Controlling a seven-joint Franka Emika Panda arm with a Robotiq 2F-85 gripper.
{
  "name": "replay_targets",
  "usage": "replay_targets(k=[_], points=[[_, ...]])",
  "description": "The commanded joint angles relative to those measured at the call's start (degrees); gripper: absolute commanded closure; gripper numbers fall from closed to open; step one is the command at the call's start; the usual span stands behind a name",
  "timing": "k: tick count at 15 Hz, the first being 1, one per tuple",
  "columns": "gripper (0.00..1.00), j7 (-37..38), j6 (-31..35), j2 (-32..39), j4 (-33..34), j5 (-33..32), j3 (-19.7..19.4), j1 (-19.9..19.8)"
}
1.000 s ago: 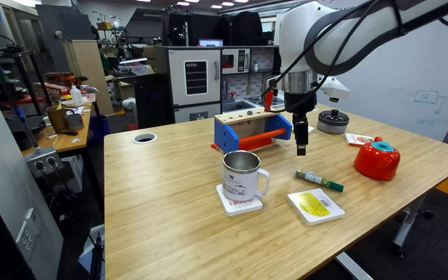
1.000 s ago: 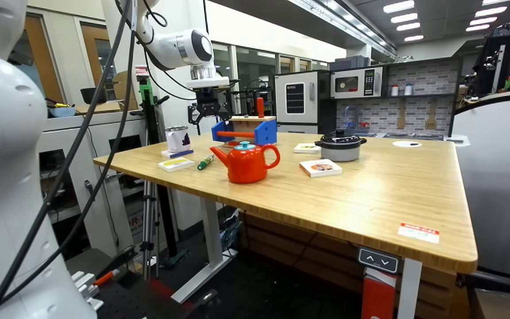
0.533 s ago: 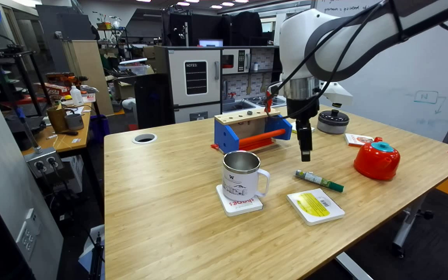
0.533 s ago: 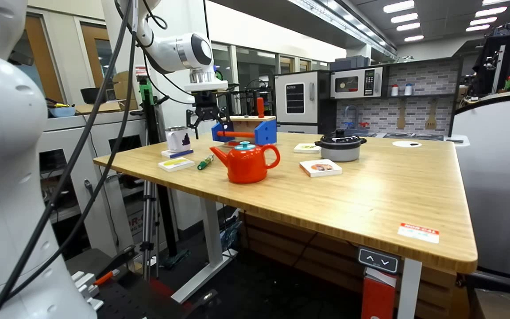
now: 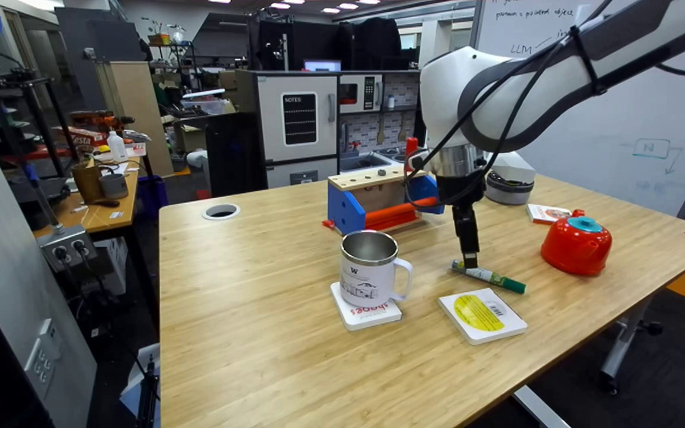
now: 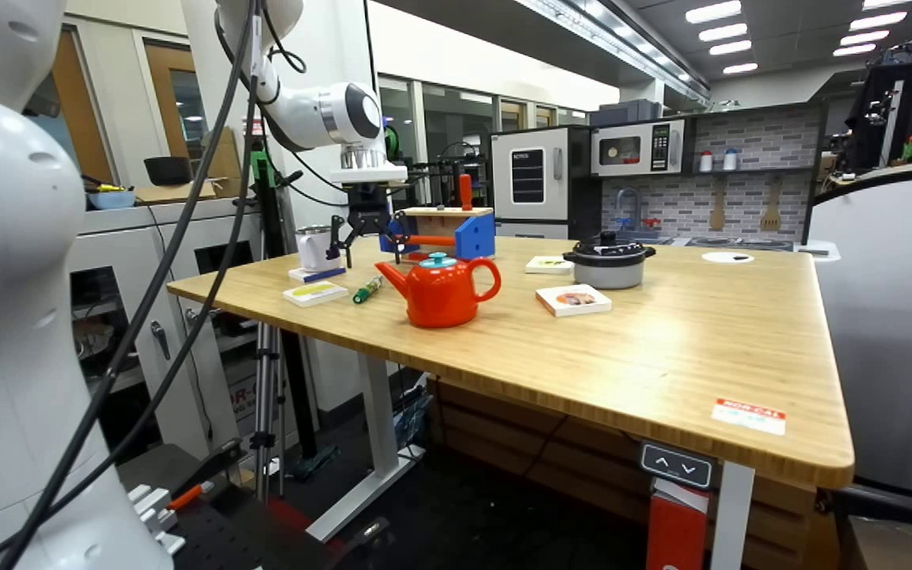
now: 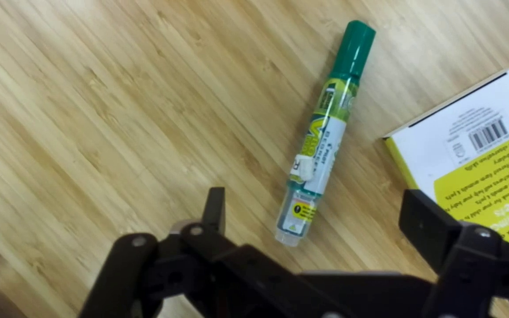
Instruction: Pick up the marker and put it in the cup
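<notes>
The pincer (image 7: 317, 213) is spread wide, holding nothing, near the green marker (image 7: 325, 132) on the tabletop (image 5: 247, 345). I see the cup (image 5: 368, 276) nearby.

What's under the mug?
The mug stands upright on what looks like a small white book with red lettering in view. The book lies flat on the table. The part directly beneath the mug is hidden in both exterior views.
</notes>
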Motion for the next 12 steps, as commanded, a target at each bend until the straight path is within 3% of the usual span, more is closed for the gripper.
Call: replay_targets(k=[1, 12], points=[[0.0, 0.08, -0.48, 0.98, 0.88, 0.08, 0.32, 0.13], [0.0, 0.5, -2.29, 2.97, 2.43, -0.33, -0.12, 0.41]])
